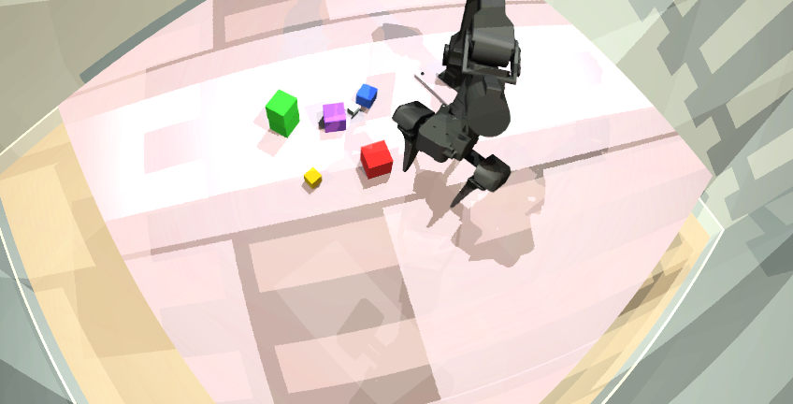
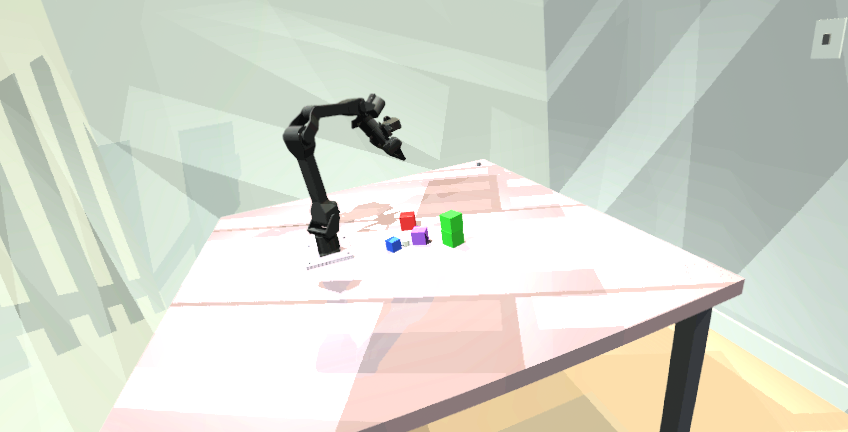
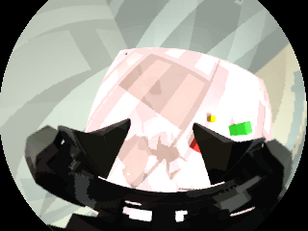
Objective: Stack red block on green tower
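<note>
Top view showed the gripper [image 1: 437, 182] spread wide and empty, raised off the table at about 3 o'clock from the red block [image 1: 376, 158], presumably lining up a grasp. The green tower [image 1: 282, 112] stood upright at the block's 10 o'clock.
</note>
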Available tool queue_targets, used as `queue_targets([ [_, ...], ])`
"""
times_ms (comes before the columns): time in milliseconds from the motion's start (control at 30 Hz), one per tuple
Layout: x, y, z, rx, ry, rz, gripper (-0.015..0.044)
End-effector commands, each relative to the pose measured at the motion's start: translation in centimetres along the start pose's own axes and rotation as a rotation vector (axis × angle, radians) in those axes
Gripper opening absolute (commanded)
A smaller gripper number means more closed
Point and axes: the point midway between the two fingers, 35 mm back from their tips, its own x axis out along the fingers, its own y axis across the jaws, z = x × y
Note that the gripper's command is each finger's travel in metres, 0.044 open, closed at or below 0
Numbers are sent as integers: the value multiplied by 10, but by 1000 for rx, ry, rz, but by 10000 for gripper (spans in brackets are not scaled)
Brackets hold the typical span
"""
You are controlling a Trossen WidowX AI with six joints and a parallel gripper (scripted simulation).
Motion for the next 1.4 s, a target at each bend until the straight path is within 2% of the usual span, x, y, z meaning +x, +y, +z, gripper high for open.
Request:
queue_targets([
  [0, 16, -31, -13, 65, 118, -62, 440],
  [300, 32, -97, -40, 230, 349, -173, 440],
  [633, 31, -152, -71, 437, 577, -243, 440],
  [933, 32, -153, -72, 441, 581, -244, 440],
  [1367, 80, -157, -110, 441, 581, -244, 440],
])
